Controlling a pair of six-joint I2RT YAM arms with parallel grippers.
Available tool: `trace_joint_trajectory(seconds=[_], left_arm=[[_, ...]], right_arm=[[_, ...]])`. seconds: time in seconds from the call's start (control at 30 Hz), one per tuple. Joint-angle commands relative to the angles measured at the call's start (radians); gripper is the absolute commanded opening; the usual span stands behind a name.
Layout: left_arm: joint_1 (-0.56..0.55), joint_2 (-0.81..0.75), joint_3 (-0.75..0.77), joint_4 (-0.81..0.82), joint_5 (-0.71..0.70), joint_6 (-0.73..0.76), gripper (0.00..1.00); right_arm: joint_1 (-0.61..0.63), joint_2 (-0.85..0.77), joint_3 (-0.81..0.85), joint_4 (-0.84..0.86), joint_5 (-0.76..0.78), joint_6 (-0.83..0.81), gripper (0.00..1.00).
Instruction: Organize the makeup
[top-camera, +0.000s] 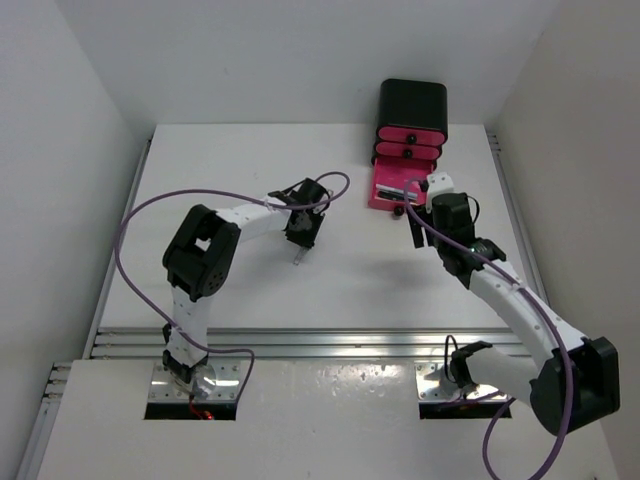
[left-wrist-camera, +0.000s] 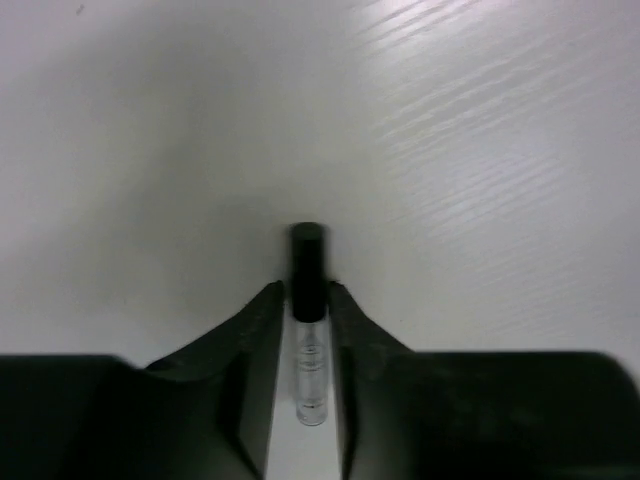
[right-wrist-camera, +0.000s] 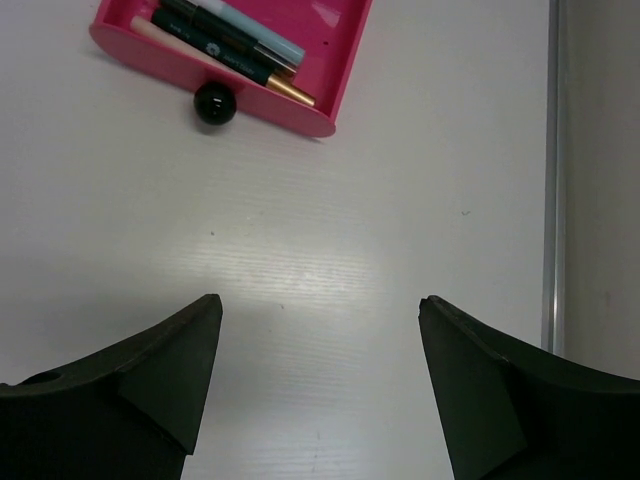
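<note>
Between the fingers of the left pincer (left-wrist-camera: 306, 295) sits a clear black-capped tube (left-wrist-camera: 309, 370), gripped (or very nearly so); ahead of the wide, empty right pincer (right-wrist-camera: 320, 305), the pink drawer (right-wrist-camera: 345, 70) already holds several sticks (right-wrist-camera: 225, 50). This tube is not yet filed.

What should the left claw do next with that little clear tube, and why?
Probably lift the clear tube straight up off the table: the left claw looks closed against both its sides, and the open pink drawer holding the other sticks lies across the table.
</note>
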Motion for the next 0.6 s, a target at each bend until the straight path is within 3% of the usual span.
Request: trace_joint_trajectory(seconds=[0.0, 0.13, 0.33, 0.43, 0.47, 0.57], left_arm=[[-0.011, 0.053, 0.017, -0.036, 0.082, -0.025, 0.27], [-0.011, 0.044, -0.009, -0.036, 0.107, 0.001, 0.0], [-0.02, 0.034, 0.079, -0.036, 0.109, 0.14, 0.0], [-0.078, 0.046, 0.251, -0.036, 0.109, 0.437, 0.0], [-0.092, 0.057, 0.303, -0.036, 0.109, 0.602, 0.0], [-0.127, 0.128, 0.509, 0.065, 0.1, 0.833, 0.0]], right_arm=[[-0.011, -0.052, -0.033, 0.017, 0.048, -0.004, 0.8], [-0.015, -0.094, -0.049, 0.017, 0.069, -0.01, 0.8], [-0.017, -0.174, -0.106, 0.057, 0.097, 0.002, 0.8], [-0.015, -0.23, -0.16, 0.08, 0.092, 0.011, 0.8], [-0.017, -0.253, -0.174, 0.077, 0.086, 0.015, 0.8], [-0.02, -0.287, -0.192, 0.065, 0.088, 0.016, 0.8]])
